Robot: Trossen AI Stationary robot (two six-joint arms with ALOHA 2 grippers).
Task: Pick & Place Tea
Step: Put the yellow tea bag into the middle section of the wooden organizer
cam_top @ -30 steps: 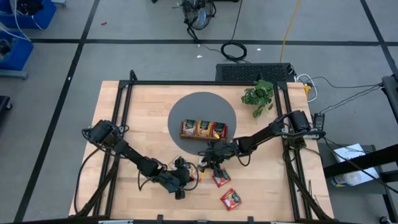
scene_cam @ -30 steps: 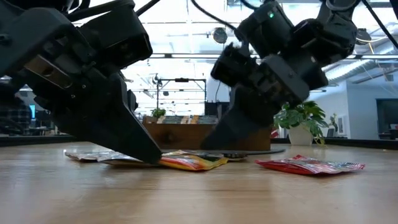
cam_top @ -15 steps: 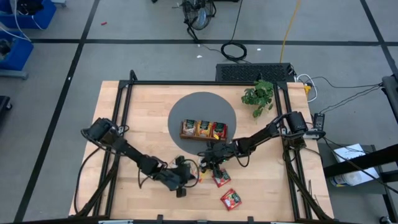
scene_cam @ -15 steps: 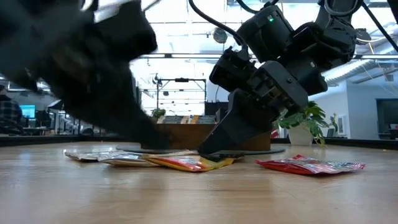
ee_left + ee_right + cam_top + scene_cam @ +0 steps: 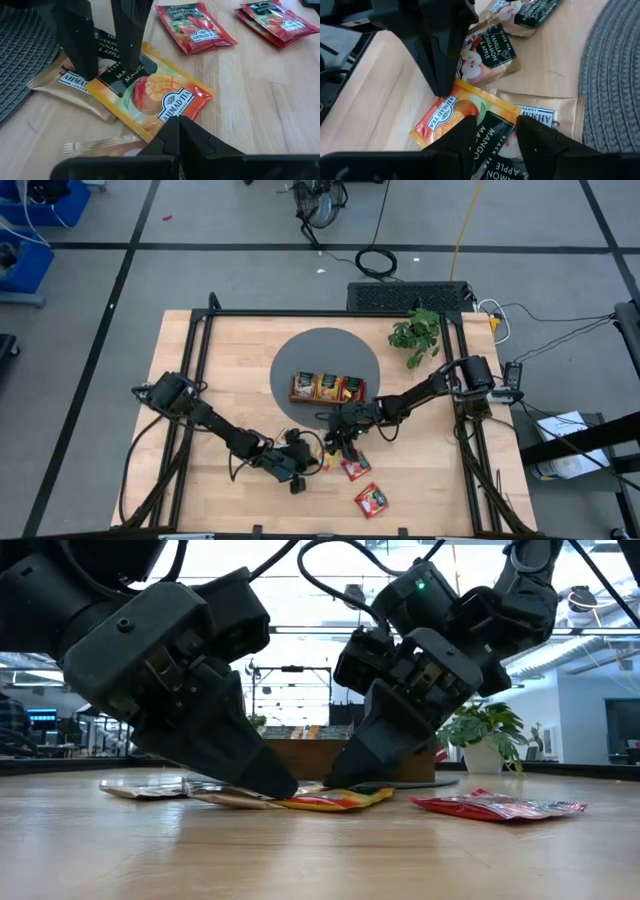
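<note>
Both arms reach in over the front half of the wooden table (image 5: 200, 370), their tips meeting over a small pile of tea sachets. The left gripper (image 5: 175, 125) has its two fingers pressed together, holding nothing, its tip at the edge of an orange mango sachet (image 5: 150, 97) that lies flat on the wood. The right gripper (image 5: 490, 125) stands with its fingers spread apart, one on either side of the mango sachet's dark label end, down on it but not lifting it. Under and beside the mango sachet lie a beige sachet (image 5: 70, 82) and a vanilla, cinnamon and apple sachet (image 5: 487, 55). Three red sachets (image 5: 195, 27), two of them stacked, lie apart from the pile on bare wood. Behind the pile, a wooden tray (image 5: 327, 388) holding more sachets sits on a round grey mat (image 5: 325, 345), and a small green plant (image 5: 416, 335) stands near the table's back right.
</note>
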